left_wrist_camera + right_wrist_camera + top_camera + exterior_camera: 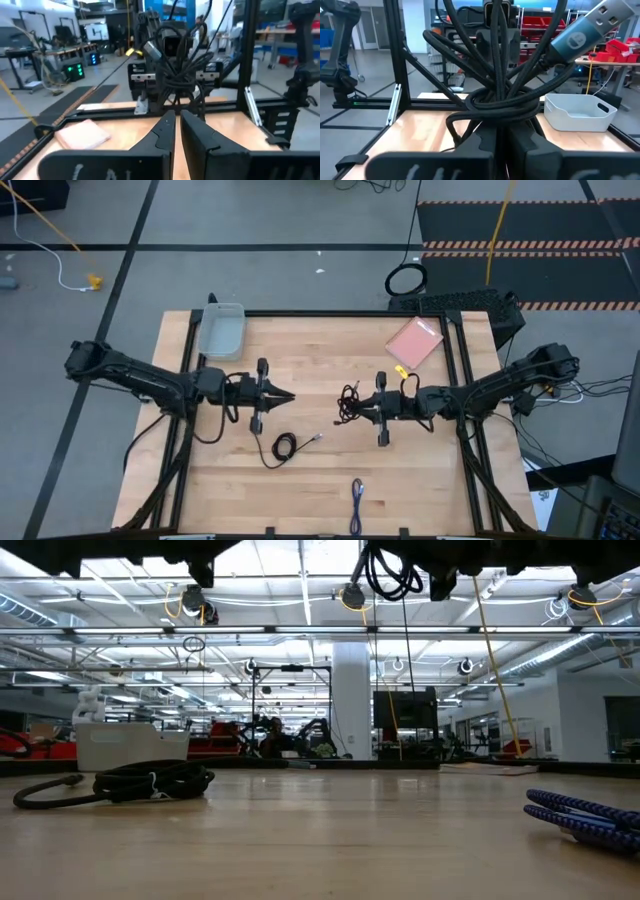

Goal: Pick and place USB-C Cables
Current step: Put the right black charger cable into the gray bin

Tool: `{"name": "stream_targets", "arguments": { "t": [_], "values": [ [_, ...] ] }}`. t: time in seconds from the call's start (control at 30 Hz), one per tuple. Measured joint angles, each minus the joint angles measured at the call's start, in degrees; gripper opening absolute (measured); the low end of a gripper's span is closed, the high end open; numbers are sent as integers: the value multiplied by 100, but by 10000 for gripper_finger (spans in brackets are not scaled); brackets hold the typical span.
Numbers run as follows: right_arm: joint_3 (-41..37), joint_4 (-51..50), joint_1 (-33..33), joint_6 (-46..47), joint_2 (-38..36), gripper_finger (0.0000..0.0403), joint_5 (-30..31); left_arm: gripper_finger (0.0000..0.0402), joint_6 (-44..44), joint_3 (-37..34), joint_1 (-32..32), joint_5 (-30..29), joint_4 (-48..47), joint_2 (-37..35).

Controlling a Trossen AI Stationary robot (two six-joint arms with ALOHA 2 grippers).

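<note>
My right gripper (pixel 360 408) hovers right of the table's centre, shut on a black USB-C cable (pixel 347 402), a bunched coil with a grey connector (pixel 592 27) sticking out. The low view shows this coil (pixel 392 572) high above the wood. My left gripper (pixel 287 396) is shut and holds nothing; it is left of centre and points at the right gripper. A second black cable (pixel 284 447) lies coiled on the table nearer the front, also seen in the low view (pixel 130 782). The blue-purple cable (pixel 357 498) lies near the front edge. My right gripper (pixel 497 134) pinches several strands of the black cable's coil (pixel 496 105) between its two fingers. The fingers are level and come from the table's right. The coil is lifted clear of the table, bunched around the fingertips, with loops and the connector end standing free.
A light-grey plastic tray (pixel 221 330) stands at the far left corner of the table. A pink flat square (pixel 414 340) lies at the far right. A dark frame (pixel 330 313) edges the table. Two cables lie on the wood between the two arms and the front edge.
</note>
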Motion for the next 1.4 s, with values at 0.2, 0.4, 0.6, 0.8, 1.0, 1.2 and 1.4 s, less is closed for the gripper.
{"name": "stream_targets", "arguments": {
  "t": [0.2,0.4,0.6,0.8,1.0,1.2,1.4],
  "values": [
    [0,175,-13,-159,0,6,1,33,-158,-80,203,382,543,503],
    [0,244,-13,-256,0,6,1,33,-338,-80,301,481,1116,1010],
    [0,246,-13,-138,0,6,1,33,-422,-66,301,540,1835,1281],
    [0,246,-13,-111,2,6,3,63,-679,256,281,831,1789,1479],
    [12,566,-15,-87,297,6,3,134,-599,718,144,839,1753,1853],
    [161,819,-117,-52,753,6,-148,194,-441,1033,135,743,1734,2253],
    [283,883,-254,207,994,6,-447,274,-336,1229,107,532,1767,2523]
  ]
}}
